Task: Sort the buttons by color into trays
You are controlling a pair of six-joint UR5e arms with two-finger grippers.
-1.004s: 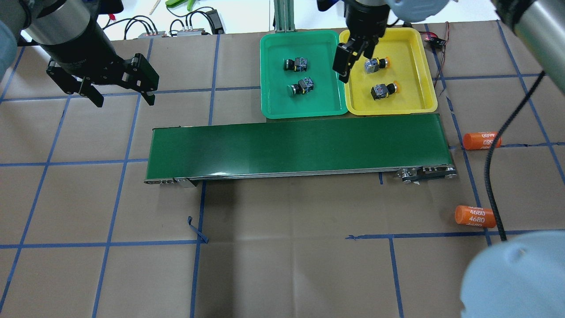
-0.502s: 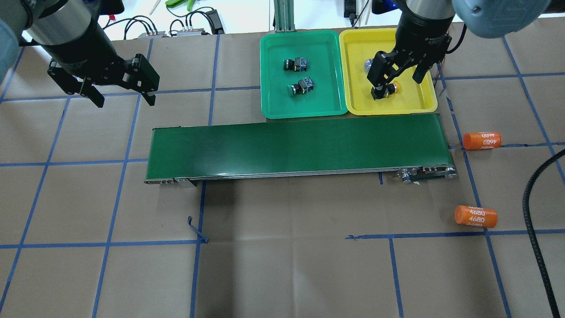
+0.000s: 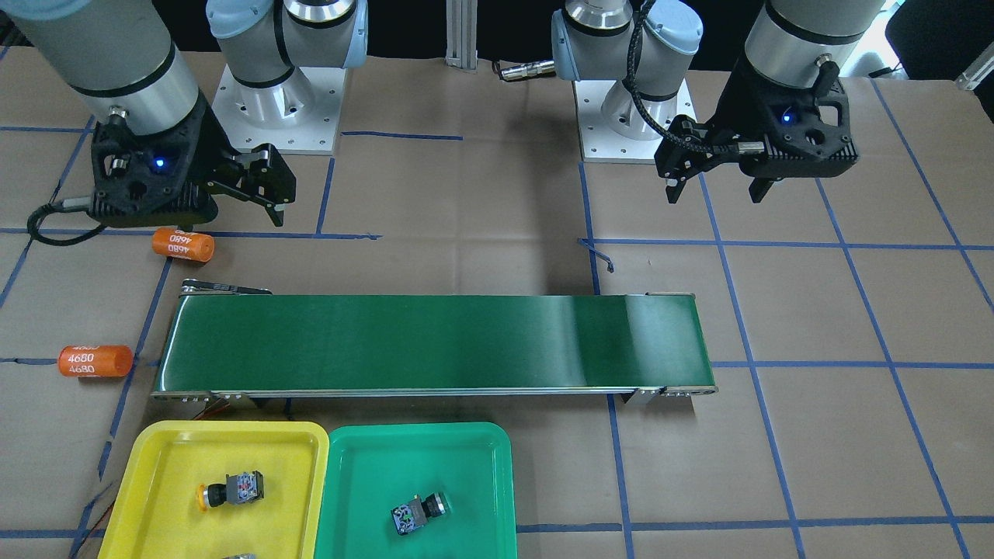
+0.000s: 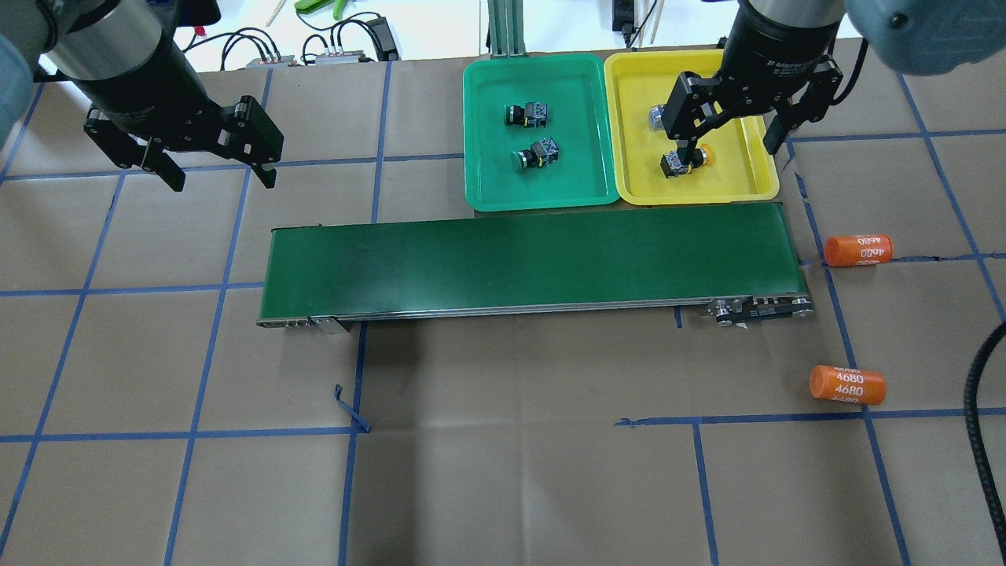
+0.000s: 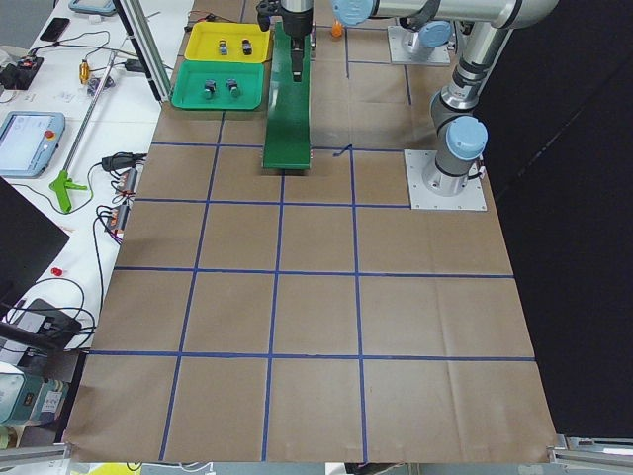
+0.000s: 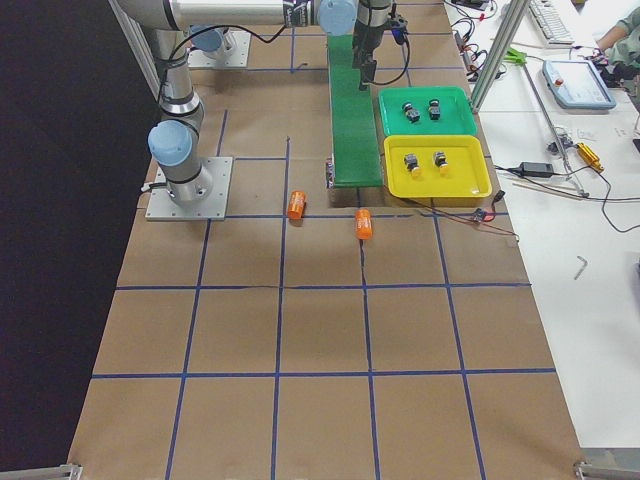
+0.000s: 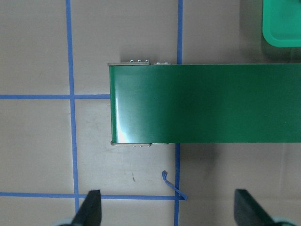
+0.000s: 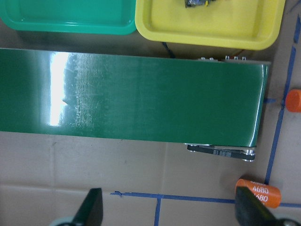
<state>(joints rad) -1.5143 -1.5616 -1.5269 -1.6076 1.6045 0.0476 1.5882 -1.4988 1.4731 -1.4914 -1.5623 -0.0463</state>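
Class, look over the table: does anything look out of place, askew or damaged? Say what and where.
Two orange 4680 cylinders lie loose on their sides beside the right-arm end of the conveyor belt, strays among the sorting gear. A bit of blue tape curls up, peeled, near the belt's other end.

Far end: green tray (image 5: pixel 193 96) right against the yellow tray (image 5: pixel 203 51), two buttons (image 5: pixel 233 87) in each, conveyor belt (image 5: pixel 287 119) beside them.

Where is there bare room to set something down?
Conveyor belt is bare end to end. Green tray: strips between its two buttons and either side rim. Yellow tray: strip beside the green tray. Crowded: both tray centres; orange cylinders off the belt's right end.
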